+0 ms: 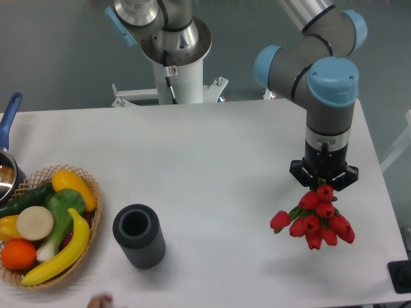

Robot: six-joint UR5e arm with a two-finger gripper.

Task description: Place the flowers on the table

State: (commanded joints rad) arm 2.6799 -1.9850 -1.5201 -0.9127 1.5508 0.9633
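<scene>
Wicker basket (90, 221) far left w/ banana (61, 253), orange (17, 254), yellow pepper (72, 185), other veg. Dark grey cylinder vase (138, 235) just right of it, upright. Red tulip bunch (314, 219) at right, hanging under gripper (323, 185), above white table (205, 160). Fingers visible above blooms; jaws closed on stems, bunch gripped.

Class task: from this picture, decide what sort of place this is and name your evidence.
Probably a robotics lab: a pedestal-mounted robot arm at a plain white table, with props such as red flowers and a basket of toy produce.
</scene>
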